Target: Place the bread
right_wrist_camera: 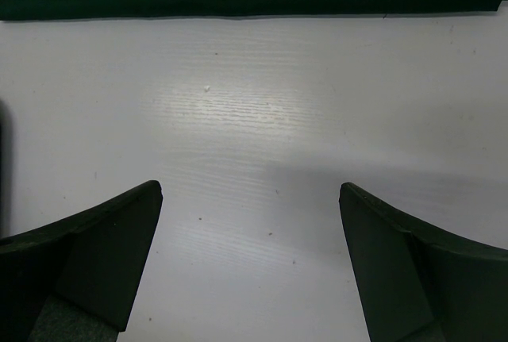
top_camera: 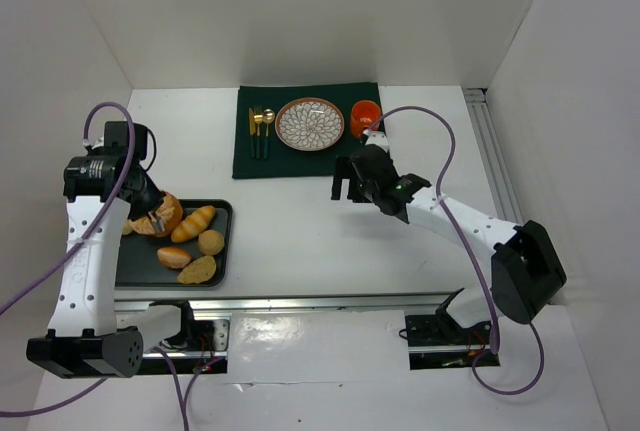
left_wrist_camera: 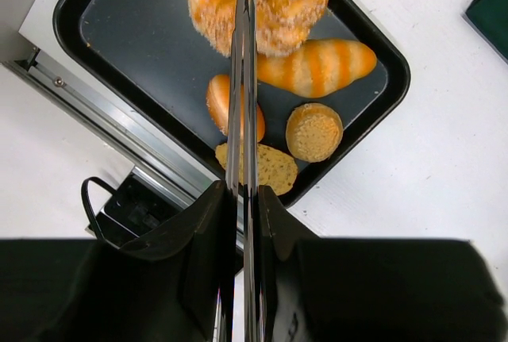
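The left gripper (left_wrist_camera: pixel 244 191) works at the black tray (left_wrist_camera: pixel 119 32); the right gripper (right_wrist_camera: pixel 250 190) hovers mid-table.
Its fingers are clamped on thin metal blades, apparently tongs (left_wrist_camera: pixel 244 80), tips at the round bread (left_wrist_camera: pixel 286 1) on the tray's far end; the right's jaws stand apart above the white table (right_wrist_camera: pixel 254 104).
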